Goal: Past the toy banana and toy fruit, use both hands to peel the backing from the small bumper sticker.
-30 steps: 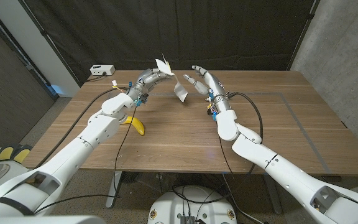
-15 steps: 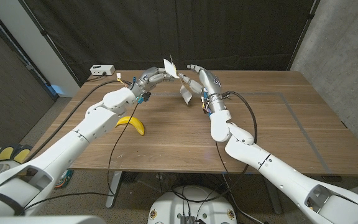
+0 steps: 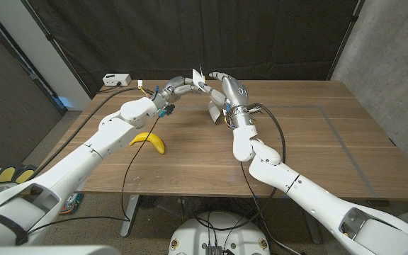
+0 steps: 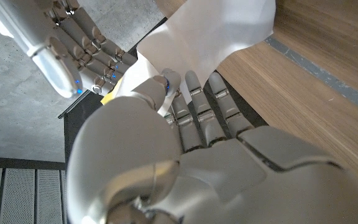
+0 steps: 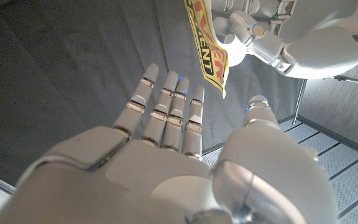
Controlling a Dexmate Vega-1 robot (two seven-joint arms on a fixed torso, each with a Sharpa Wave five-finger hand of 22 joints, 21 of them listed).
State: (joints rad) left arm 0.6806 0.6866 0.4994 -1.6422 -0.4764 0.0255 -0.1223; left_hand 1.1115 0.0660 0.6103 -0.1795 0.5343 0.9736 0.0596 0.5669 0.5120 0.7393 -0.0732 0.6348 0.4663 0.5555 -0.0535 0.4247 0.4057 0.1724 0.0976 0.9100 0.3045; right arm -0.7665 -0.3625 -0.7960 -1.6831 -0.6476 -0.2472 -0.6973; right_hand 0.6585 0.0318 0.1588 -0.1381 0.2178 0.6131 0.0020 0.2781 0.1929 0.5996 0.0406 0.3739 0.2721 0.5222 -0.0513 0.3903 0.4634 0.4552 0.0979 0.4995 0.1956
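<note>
Bumper sticker (image 3: 198, 76) is up in the air over the far middle of the wooden surface (image 3: 317, 142), pinched in the left hand (image 3: 183, 86). In the left wrist view the thumb presses the white sheet (image 4: 210, 31) against the fingers (image 4: 194, 99), so that grip looks solid. The right wrist view catches the printed side, yellow with red lettering (image 5: 211, 46), hanging from that same hand (image 5: 272, 37).

Going left to right: a small white box (image 3: 116, 79) sits at the far left corner, the toy banana (image 3: 149, 141) lies on the wood under the left arm, then the two hands meet in the middle. Some white hangs just below the right hand (image 3: 222, 83), maybe the backing or the other end of the sticker, it's hard to tell at this size. The right hand's fingers (image 5: 166, 106) are spread and straight, right next to the sticker, gripping nothing as far as I can see.
</note>
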